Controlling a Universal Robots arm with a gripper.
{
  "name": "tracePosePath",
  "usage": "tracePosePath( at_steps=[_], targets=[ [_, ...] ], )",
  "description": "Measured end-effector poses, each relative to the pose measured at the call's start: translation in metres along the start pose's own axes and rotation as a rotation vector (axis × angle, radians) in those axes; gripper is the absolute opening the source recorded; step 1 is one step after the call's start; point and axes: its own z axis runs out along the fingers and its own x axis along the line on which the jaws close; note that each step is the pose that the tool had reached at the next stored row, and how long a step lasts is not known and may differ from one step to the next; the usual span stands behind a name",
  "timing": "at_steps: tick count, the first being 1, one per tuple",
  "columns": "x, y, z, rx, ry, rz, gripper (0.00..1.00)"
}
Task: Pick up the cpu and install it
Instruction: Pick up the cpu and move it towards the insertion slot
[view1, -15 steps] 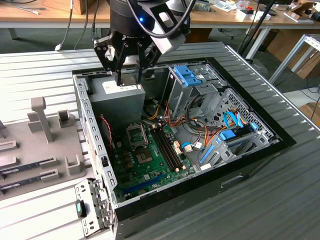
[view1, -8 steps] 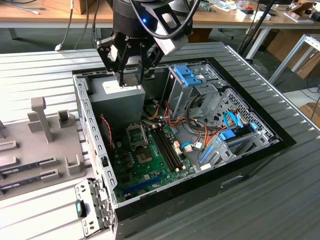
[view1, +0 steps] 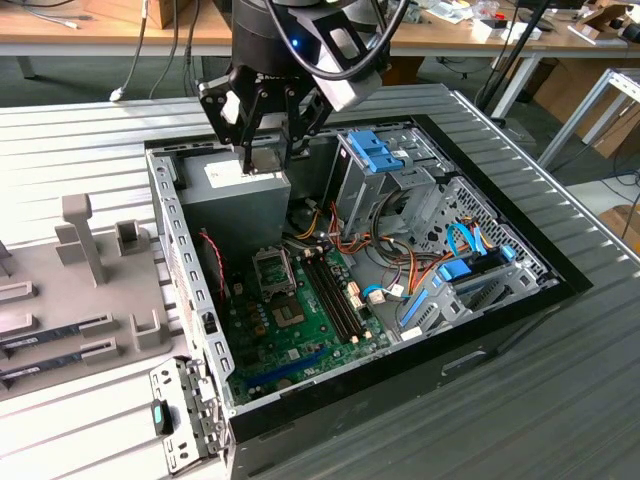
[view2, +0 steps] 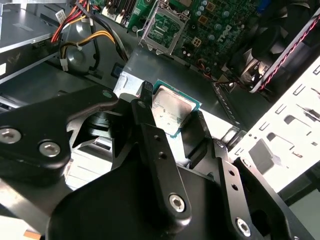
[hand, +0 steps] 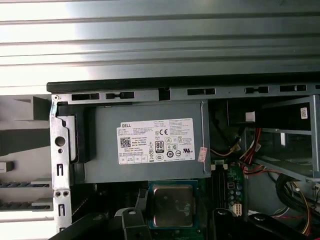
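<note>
The cpu (view2: 172, 107) is a small square chip with a pale metal top and a green rim. It sits between my two black fingers (view2: 146, 100) in both wrist views, its top also showing at the cpu (hand: 172, 205). My gripper (view1: 265, 150) is shut on it and hangs over the grey power supply box (view1: 230, 195) at the back of the open computer case. The empty socket (view1: 272, 268) on the green board lies below and nearer the camera in the exterior view, and its frame stands open around the socket (view2: 165, 27).
Memory slots (view1: 330, 290) run beside the socket. A metal drive cage (view1: 385, 175) with blue clips and bundled cables (view1: 400, 275) fill the case's right part. A grey fixture tray (view1: 70, 290) holding memory sticks lies at the exterior view's left. The case wall (view1: 170, 250) stands between them.
</note>
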Motion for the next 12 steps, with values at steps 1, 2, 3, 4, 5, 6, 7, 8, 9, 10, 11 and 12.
tracePosePath(
  at_steps=[1, 2, 3, 4, 5, 6, 7, 8, 9, 10, 11, 12],
  targets=[
    [-0.0004, -0.0001, 0.0001, 0.0001, 0.0, 0.0, 0.47],
    [-0.0009, -0.0002, 0.0001, 0.0, 0.0, 0.0, 0.47],
    [-0.0014, -0.0004, 0.0003, 0.0, 0.0, 0.0, 0.47],
    [-0.0019, -0.0005, 0.0003, 0.0, 0.0, 0.0, 0.47],
    [-0.0026, -0.0007, 0.0004, 0.0, 0.0, 0.0, 0.47],
    [-0.003, -0.0008, 0.0005, 0.0, 0.0, 0.0, 0.47],
    [-0.0035, -0.0009, 0.0006, 0.0, 0.0, 0.0, 0.47],
    [-0.0041, -0.001, 0.0007, 0.0, 0.0, 0.0, 0.47],
    [-0.0047, -0.0012, 0.0008, 0.0, -0.0001, 0.0, 0.47],
    [-0.0056, -0.0014, 0.0009, 0.0, 0.0, 0.0, 0.47],
    [-0.0062, -0.0016, 0.001, 0.0, -0.0001, 0.0, 0.47],
    [-0.0068, -0.0017, 0.0011, 0.0, 0.0, 0.0, 0.47]
  ],
)
